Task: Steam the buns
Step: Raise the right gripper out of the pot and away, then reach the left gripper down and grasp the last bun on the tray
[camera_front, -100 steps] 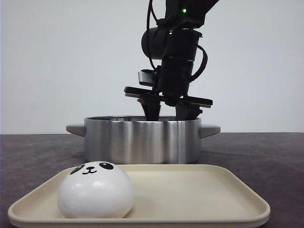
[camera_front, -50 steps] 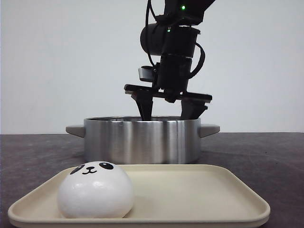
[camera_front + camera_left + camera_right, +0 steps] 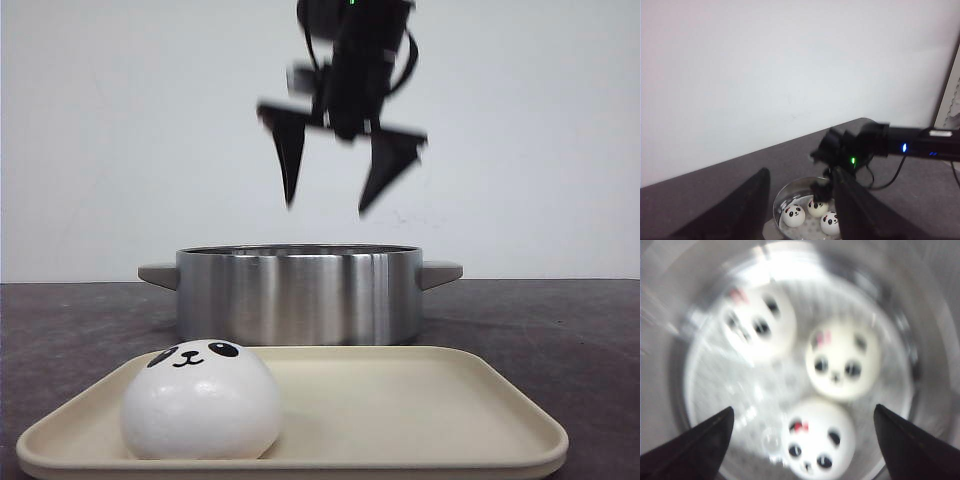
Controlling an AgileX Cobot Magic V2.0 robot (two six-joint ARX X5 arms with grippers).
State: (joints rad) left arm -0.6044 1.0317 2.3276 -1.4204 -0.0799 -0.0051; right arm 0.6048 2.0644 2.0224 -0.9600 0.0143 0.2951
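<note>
Steel pot beneath the wide-open, empty right gripper.
Three panda buns lie inside, below its fingers; a fourth bun sits on the tray.

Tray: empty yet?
No. One bun sits at the left end of the tray; three buns are in the pot.

Brushed shiny steel pot, matt beige plastic tray, glossy buns
</note>
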